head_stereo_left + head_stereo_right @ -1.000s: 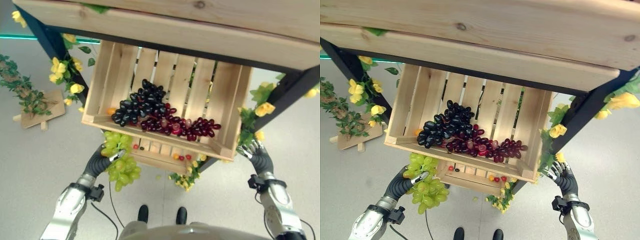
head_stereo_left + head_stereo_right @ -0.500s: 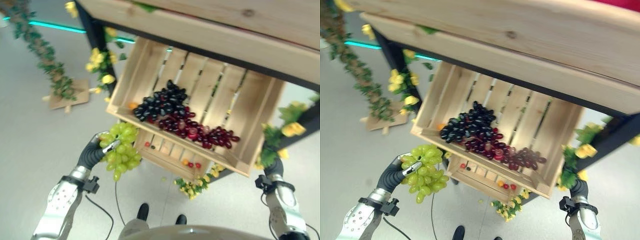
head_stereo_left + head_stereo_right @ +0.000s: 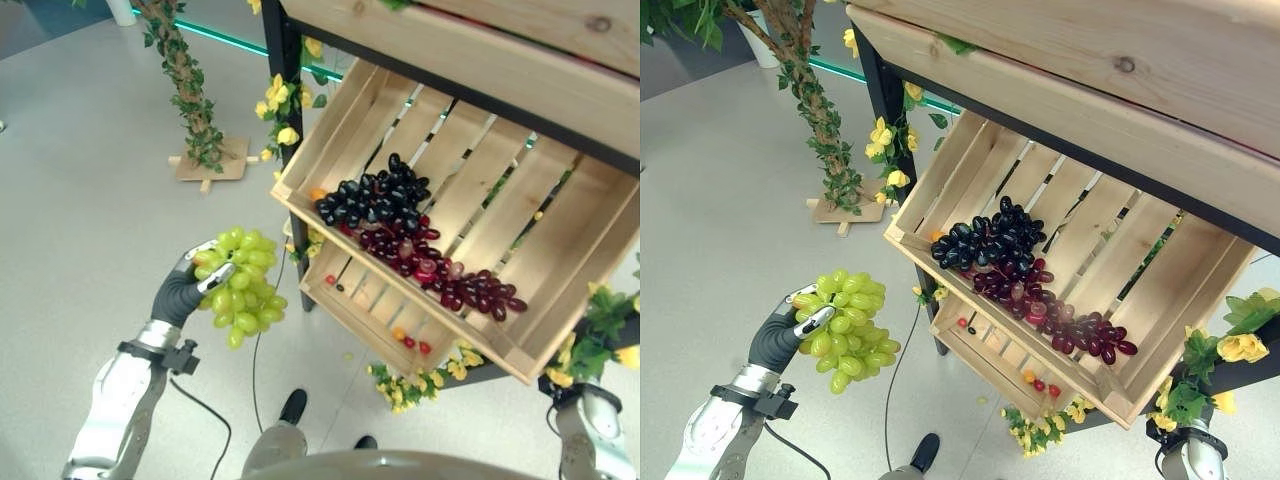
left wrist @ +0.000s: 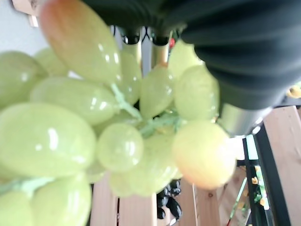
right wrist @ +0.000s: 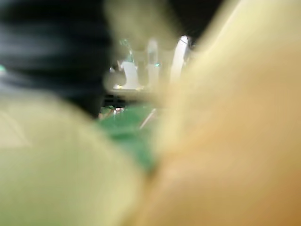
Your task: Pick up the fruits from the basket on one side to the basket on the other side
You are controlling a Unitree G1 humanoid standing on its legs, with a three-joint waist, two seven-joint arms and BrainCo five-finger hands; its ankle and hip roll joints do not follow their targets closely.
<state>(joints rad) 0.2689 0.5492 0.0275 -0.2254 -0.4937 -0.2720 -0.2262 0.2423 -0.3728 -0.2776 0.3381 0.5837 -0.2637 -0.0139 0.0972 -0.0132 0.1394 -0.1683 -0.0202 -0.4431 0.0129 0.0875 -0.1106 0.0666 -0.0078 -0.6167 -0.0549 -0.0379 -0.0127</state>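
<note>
Carried further out from the wooden crate (image 3: 1060, 290) than a second ago, the green grapes (image 3: 848, 328) hang clear over the floor from the left hand (image 3: 790, 330), fingers curled round the stem.

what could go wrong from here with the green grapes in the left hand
The left hand grips the green grape bunch near its top, most of it hanging free, so grapes could drop to the floor. The wooden crate is tilted, so the black grapes and red grapes could slide if knocked.
</note>
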